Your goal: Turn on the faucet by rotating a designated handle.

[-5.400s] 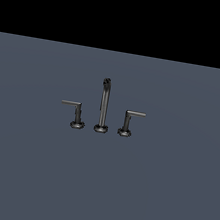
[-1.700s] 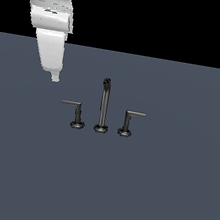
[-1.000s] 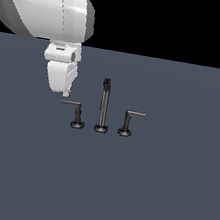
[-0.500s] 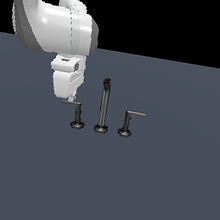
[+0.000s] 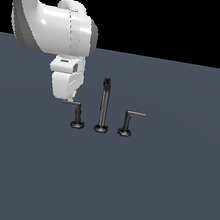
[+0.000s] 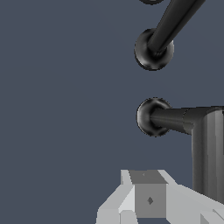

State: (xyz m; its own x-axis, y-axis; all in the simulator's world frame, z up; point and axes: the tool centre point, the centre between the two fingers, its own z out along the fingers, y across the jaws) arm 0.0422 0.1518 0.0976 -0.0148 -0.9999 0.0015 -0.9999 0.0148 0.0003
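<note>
What I saw was no real room but a bare simulated test scene: a flat, featureless slate-grey floor [image 5: 169, 193] ran to a pure black backdrop [image 5: 187, 23], with only a small dark faucet [image 5: 103, 107] and the white Panda arm [image 5: 51, 21] rendered in it, without walls or furniture.
</note>
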